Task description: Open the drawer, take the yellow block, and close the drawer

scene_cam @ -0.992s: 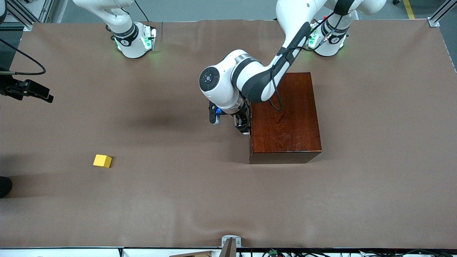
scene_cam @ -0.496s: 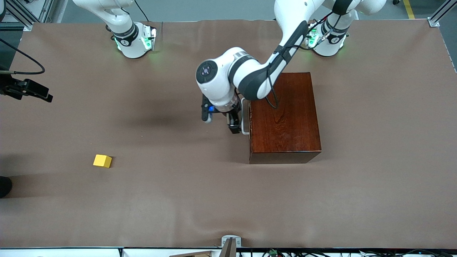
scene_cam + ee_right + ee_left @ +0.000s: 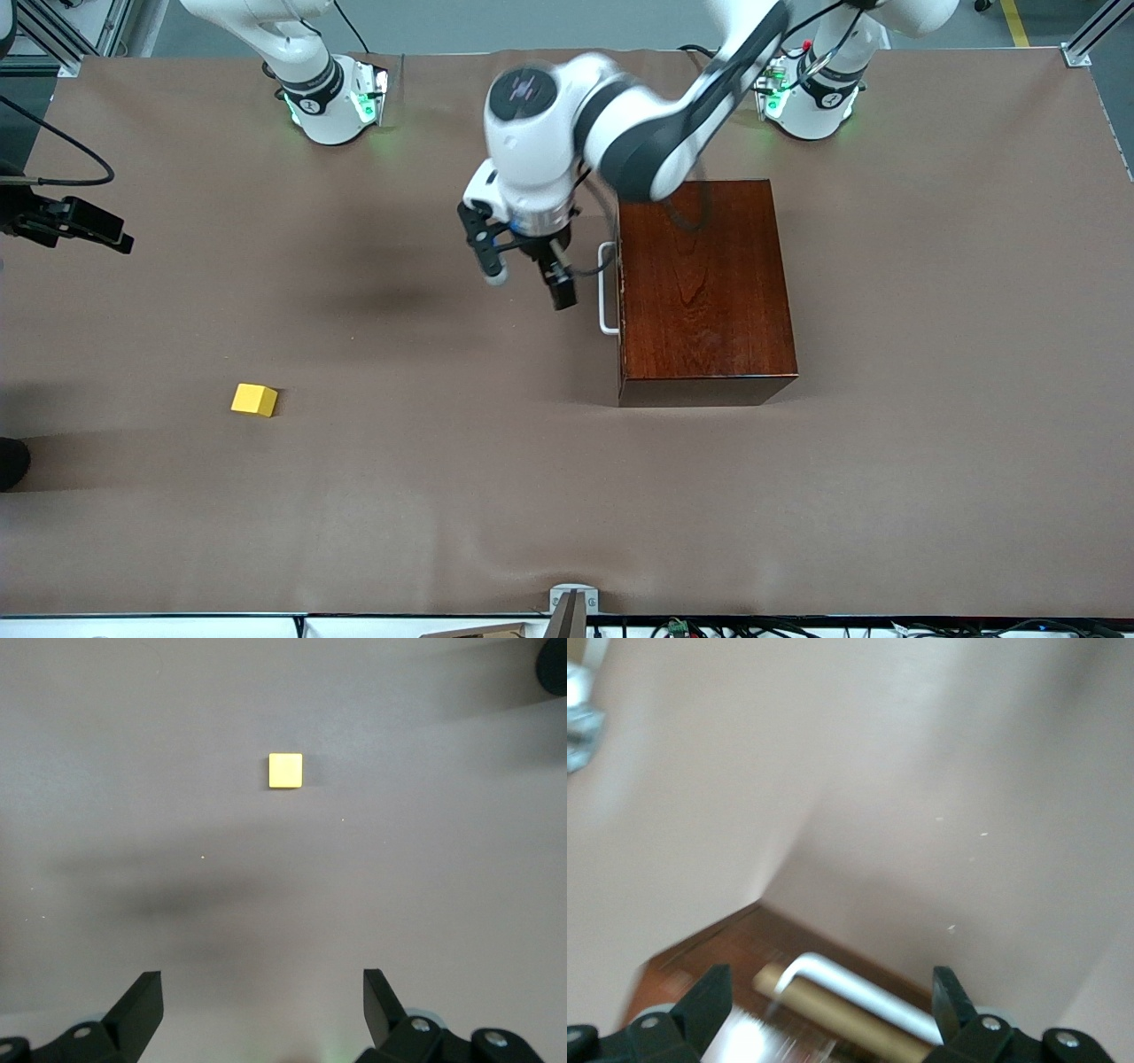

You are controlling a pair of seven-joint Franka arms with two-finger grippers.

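Block out on the table, drawer shut, both jaws spread and empty.

Your left gripper (image 3: 530, 276) hangs over bare table just beside the drawer (image 3: 609, 288) handle, touching nothing. The block (image 3: 254, 400) lies well apart, toward the right arm's end, with the waiting right gripper (image 3: 263, 1010) above it. Brown cloth covers the table (image 3: 567, 496).

White arms, dark grey joint bands, black cables; green-lit bases; black fingers (image 3: 142, 1001), silver screws.
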